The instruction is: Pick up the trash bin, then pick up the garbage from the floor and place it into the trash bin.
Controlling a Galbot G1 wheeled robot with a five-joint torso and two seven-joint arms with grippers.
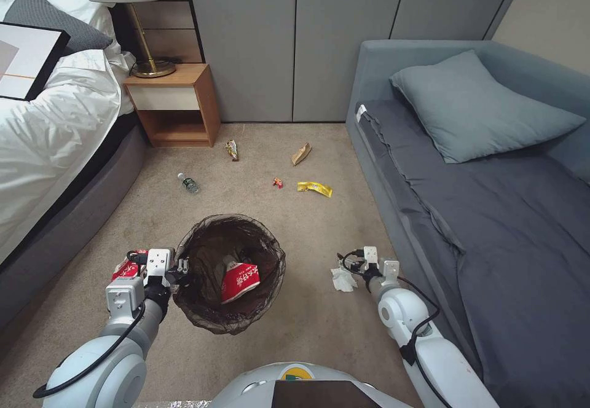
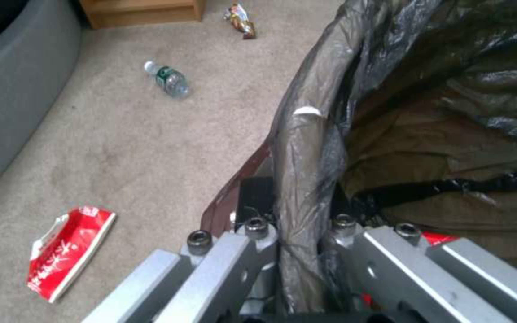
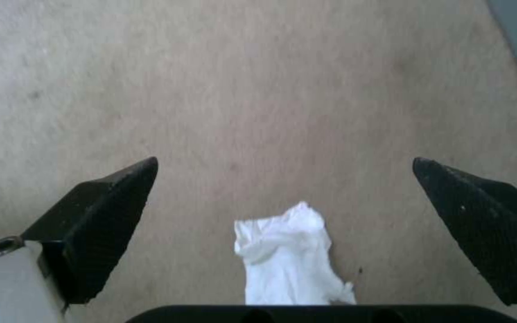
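While the floor (image 1: 307,328) of tan carpet stretches between a bed (image 1: 55,131) and a sofa (image 1: 491,211), the trash bin (image 1: 228,273) sits near its middle, lined with a dark bag and holding a red-and-white packet (image 1: 239,281). At the bin's left side, the left tool (image 2: 297,233) is clamped on the bin's bag-covered rim. A second red-and-white packet (image 2: 67,251) lies on the carpet just beside that arm. To the right of the bin, the right tool (image 3: 285,197) hangs low over a white crumpled tissue (image 3: 288,258), its fingers (image 3: 100,215) spread wide apart on either side of it, not touching it. Farther off toward the nightstand (image 1: 175,104) lie a small bottle (image 1: 188,183), a brown paper scrap (image 1: 300,153), a yellow wrapper (image 1: 314,188), another wrapper (image 1: 232,149) and a tiny red piece (image 1: 278,182).
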